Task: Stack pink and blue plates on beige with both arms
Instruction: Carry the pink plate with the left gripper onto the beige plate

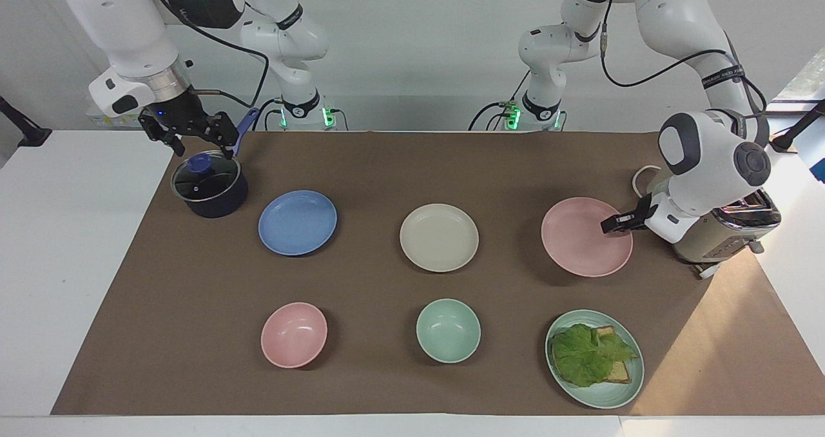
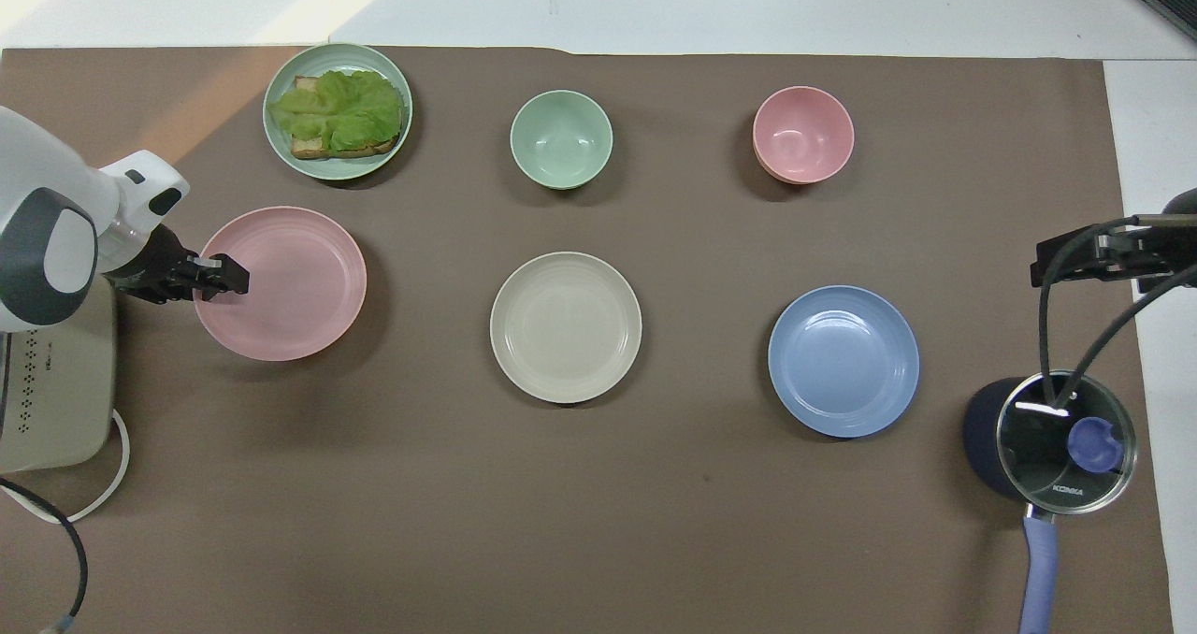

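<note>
Where legible, "KONKA" on pot lid (image 2: 1066,442)

Pink plate (image 1: 583,240), blue plate (image 1: 297,222), beige plate (image 1: 439,237)

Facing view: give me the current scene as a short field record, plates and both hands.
pink plate: lifted off the mat by its rim, at the left arm's end of the table
left hand: shut on pink plate's rim
beige plate: flat on the mat, mid-table, nothing on it
blue plate: flat on the mat, toward the right arm's end, not held
right hand: open, over the lidded pot, waiting
stack progress: none stacked yet
</note>
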Tool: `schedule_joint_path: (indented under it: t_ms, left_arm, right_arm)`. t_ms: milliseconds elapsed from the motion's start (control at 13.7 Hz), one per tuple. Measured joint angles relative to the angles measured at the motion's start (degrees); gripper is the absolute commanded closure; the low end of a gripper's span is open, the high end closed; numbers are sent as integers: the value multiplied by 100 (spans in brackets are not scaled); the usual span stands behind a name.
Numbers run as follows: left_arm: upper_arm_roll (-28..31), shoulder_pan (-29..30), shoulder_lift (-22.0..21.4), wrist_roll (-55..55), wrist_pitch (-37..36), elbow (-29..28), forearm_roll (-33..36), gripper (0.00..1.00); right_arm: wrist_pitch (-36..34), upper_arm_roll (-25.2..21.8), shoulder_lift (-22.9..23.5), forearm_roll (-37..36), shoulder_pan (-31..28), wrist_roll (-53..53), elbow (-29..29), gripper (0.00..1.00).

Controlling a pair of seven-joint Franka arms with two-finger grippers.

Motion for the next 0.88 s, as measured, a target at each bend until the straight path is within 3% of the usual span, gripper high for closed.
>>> schedule_joint_path:
  t_ms: [219, 438, 656, 875]
  left_arm:
    - [-513, -296, -343, -1289, -249, 101, -279, 100]
    - [-704, -1194, -381, -2603, -48, 69, -348, 100]
    - [-708, -1792, -358, -3133, 630, -271, -486, 100]
    - [-706, -2142, -237, -3200, 1821, -964, -515, 100]
  right_arm:
    - [0, 0, 0, 0, -11, 0, 0, 0]
    - [0, -2, 0, 0, -47, 0, 0, 0]
    - [0, -3, 0, 0, -49, 0, 0, 0]
    - [0, -3, 0, 0, -49, 0, -3, 0]
